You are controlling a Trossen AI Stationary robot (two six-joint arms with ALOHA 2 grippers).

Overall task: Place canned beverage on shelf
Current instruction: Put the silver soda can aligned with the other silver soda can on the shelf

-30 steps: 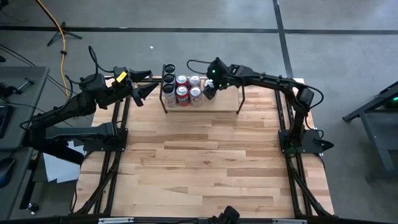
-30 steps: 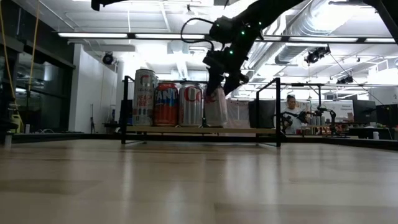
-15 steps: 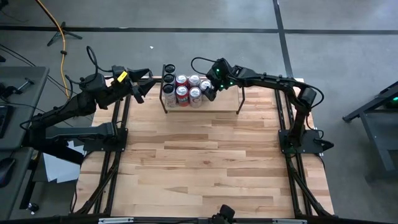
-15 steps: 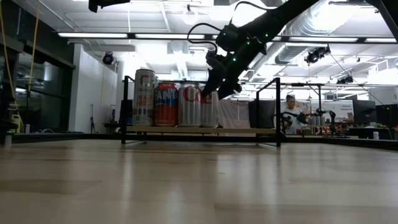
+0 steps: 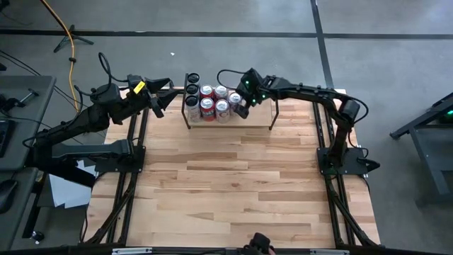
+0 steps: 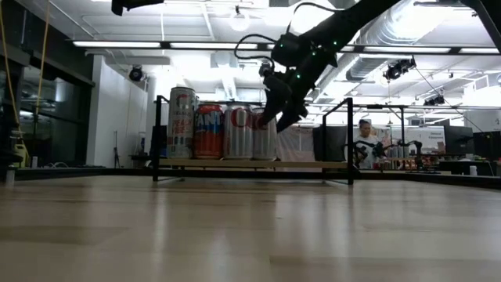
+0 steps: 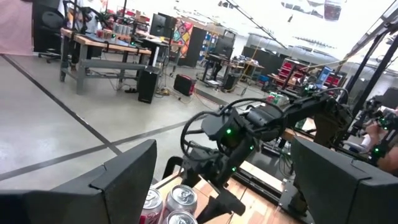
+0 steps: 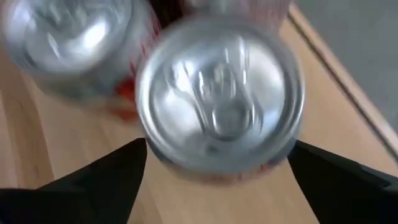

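**Right claw lets go of the newest can on the shelf**

Right gripper (image 5: pixel 243 106) hangs just above the shelf (image 5: pixel 258 117), with its 2 dark fingers (image 8: pixel 102 180) spread wide on either side of a silver-topped can (image 8: pixel 219 99). From its own wrist view, the fingers stand wide apart at the can's rim, so the claw looks released rather than gripping. The can stands upright on the pale plank at the right end of the cluster of cans (image 5: pixel 209 103), close beside its neighbours, and seen from table height it sits level in the row (image 6: pixel 262 133).

My read is that the placing step is all but done: the beverage is down on the shelf and the hold has been given up. What the next move seems to call for is a clean lift straight up and away. The fingers hang low beside the can, so any sideways drift could nudge it into the silver can next to it or tip it.

Off at the far left edge of the table, the left gripper (image 5: pixel 157 103) waits with its fingers parted and nothing between them.
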